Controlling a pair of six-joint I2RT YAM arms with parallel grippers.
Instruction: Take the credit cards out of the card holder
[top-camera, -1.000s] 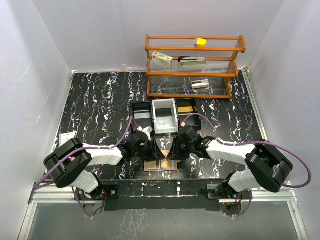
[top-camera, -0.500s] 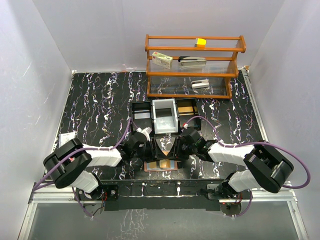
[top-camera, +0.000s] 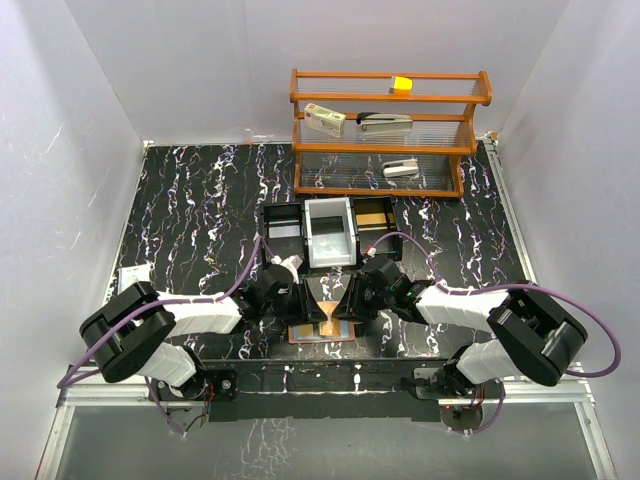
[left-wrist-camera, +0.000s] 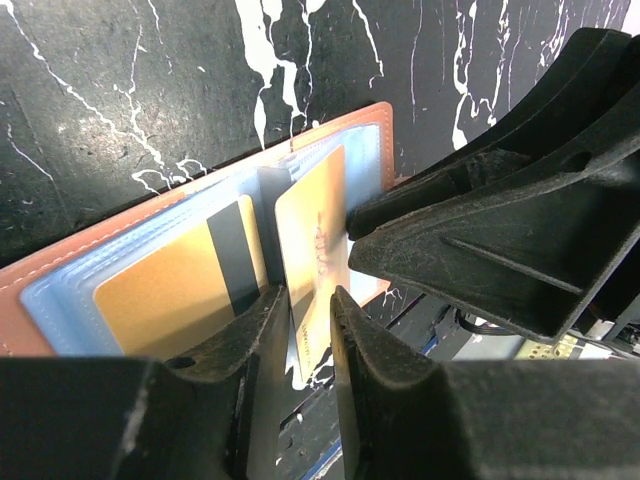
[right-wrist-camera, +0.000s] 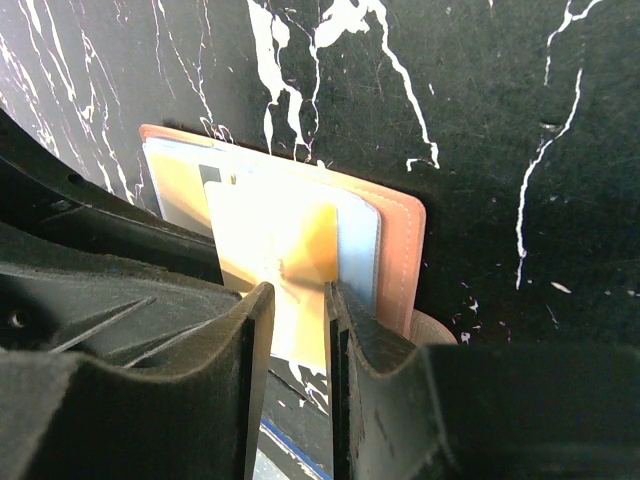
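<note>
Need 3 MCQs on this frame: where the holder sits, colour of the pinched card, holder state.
1. Where is the holder?
A far-left corner
B near edge of the table, between the left end effector and right end effector
C far-right corner

2. Colour of the pinched card?
A green
B red
C yellow-orange

3. Holder state?
A lying open
B snapped shut
C standing on edge

Key:
1 B, the top view shows it between both arms.
2 C, both wrist views show that colour.
3 A, its pockets face up, with a second card inside.
</note>
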